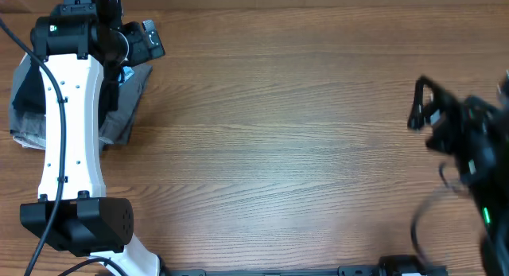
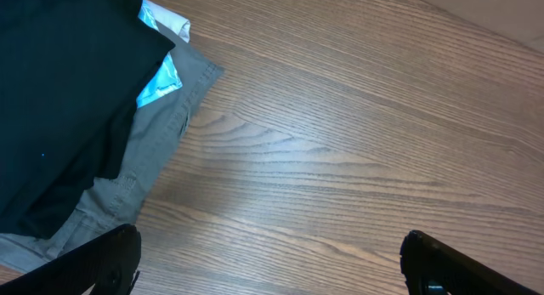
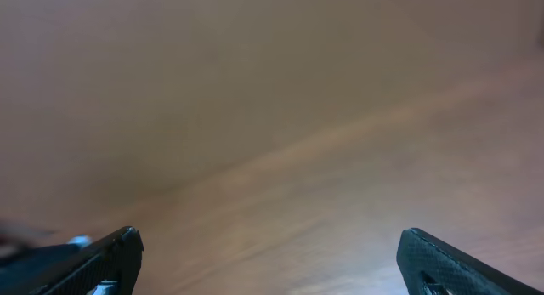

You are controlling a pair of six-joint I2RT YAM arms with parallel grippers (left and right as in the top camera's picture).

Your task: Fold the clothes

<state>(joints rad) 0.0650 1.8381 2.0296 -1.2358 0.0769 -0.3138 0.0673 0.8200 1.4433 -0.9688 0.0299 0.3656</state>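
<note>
- Left gripper [image 1: 145, 40], overhead: hangs near the shirt [image 1: 28, 83], which lies bunched at the table's [image 1: 302, 149] left end.
- Left wrist: jaws spread, empty; shirt tops grey garment [image 2: 161, 142] and blue garment [image 2: 157, 82]. Risk: a deep pinch lifts those layers too.
- Right wrist: right gripper [image 3: 268, 244] spread, empty, view blurred; shirt well apart, so a one-handed lift could drag both garments along.

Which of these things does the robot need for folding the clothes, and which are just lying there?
For the job:
- black T-shirt
- left gripper, open
- right gripper, open

Just lying about:
- grey garment, partly under the T-shirt
- light-blue garment, peeking out at the T-shirt's edge
</note>
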